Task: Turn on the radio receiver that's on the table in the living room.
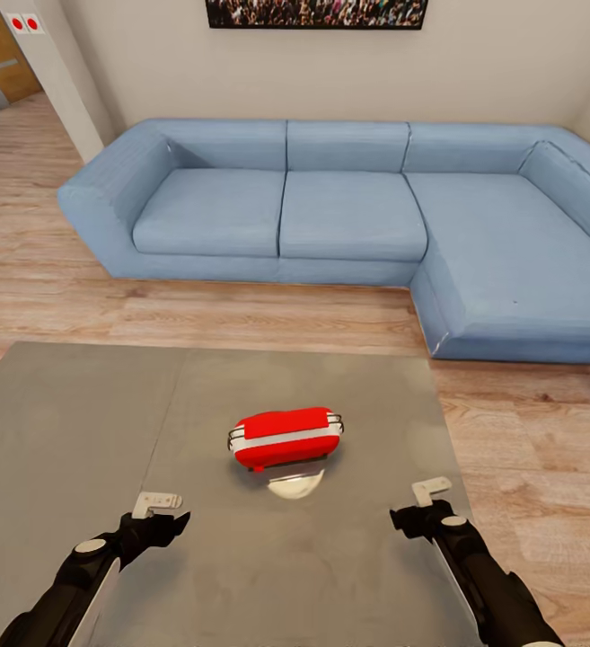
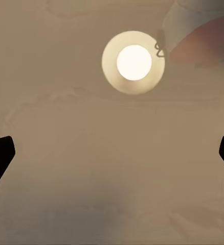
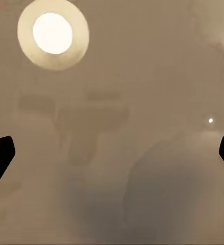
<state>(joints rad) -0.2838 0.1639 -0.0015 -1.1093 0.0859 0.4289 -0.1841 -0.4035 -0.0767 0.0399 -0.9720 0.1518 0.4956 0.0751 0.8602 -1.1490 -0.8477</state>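
The table (image 1: 79, 431) is looking shiny and smooth (a lamp is glowing in it); the floor (image 1: 546, 449) is showing wood planks.

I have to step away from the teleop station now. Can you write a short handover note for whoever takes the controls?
Left gripper: open, empty, hovering over the near part of the table, to the left of the radio.
Right gripper: open, empty, over the table's near right part.
Radio receiver: lying near the middle of the glossy table top, between and beyond both grippers, untouched. Its dial cannot be made out from the head view.
Blue sofa stands beyond the table.
Done: the robot is at the table, arms out.
Left: reach the radio, find its dial or switch, turn it on.
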